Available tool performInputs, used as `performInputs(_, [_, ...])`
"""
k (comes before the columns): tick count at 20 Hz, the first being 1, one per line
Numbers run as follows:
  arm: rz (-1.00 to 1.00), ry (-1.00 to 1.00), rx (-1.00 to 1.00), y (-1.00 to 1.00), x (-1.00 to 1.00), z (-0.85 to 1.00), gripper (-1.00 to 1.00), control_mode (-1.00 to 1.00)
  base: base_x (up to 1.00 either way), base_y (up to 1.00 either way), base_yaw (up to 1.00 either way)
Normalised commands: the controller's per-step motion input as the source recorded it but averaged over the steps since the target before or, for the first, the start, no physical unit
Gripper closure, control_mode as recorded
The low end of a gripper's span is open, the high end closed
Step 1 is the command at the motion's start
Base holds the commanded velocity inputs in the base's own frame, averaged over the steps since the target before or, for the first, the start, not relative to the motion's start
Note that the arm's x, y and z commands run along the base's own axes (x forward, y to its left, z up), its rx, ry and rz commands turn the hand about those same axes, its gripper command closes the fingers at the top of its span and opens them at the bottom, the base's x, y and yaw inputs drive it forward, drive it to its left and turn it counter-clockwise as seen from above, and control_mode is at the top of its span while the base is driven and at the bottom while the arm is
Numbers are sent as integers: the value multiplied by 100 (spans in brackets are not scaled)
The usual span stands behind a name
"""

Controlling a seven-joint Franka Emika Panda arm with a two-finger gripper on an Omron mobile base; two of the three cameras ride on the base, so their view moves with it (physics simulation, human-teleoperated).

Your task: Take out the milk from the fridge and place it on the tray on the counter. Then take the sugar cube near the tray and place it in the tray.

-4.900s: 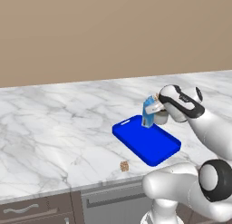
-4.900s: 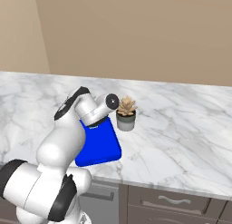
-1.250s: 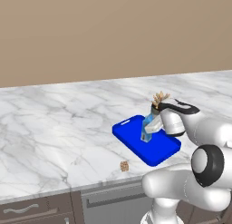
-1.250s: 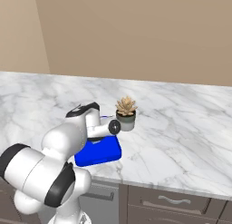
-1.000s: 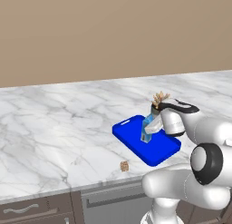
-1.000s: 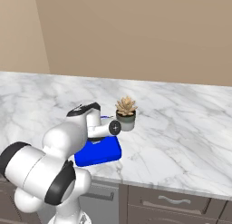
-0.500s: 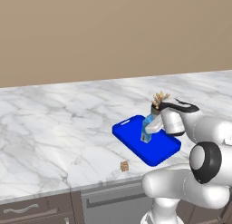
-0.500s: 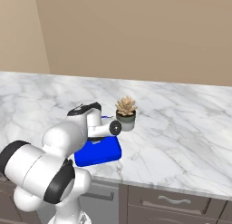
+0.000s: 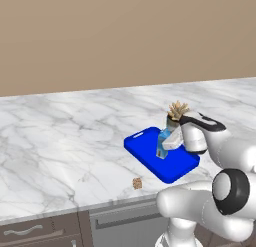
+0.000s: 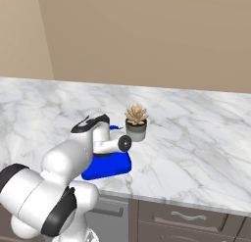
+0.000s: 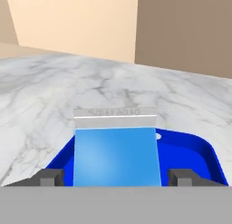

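Hand view: the milk [image 11: 116, 150] stands upright on the tray [image 11: 199, 148], likely light, stiff and smooth, best pinched across its flat sides. The gripper [image 11: 118, 177] straddles it, jaws apart from its sides. The sugar cube [image 9: 137, 182] waits on the counter [image 9: 60, 136] near the tray.

Small potted plant [image 10: 137, 122] — spiky tan leaves, grey pot — stands upright. Plain tan wall [image 9: 125, 36] behind. Brown drawer fronts w/ metal handles [image 10: 185, 216] below — dark panel [image 9: 122, 230] alongside.
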Motion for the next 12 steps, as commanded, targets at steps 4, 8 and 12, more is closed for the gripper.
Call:
performInputs(4, [0, 0, 0, 0, 0, 25, -100, -100, 0, 0, 0])
performInputs(8, [0, 0, 0, 0, 0, 41, -100, -100, 0, 0, 0])
performInputs(12, [0, 0, 2, 0, -11, 66, -100, -100, 0, 0, 0])
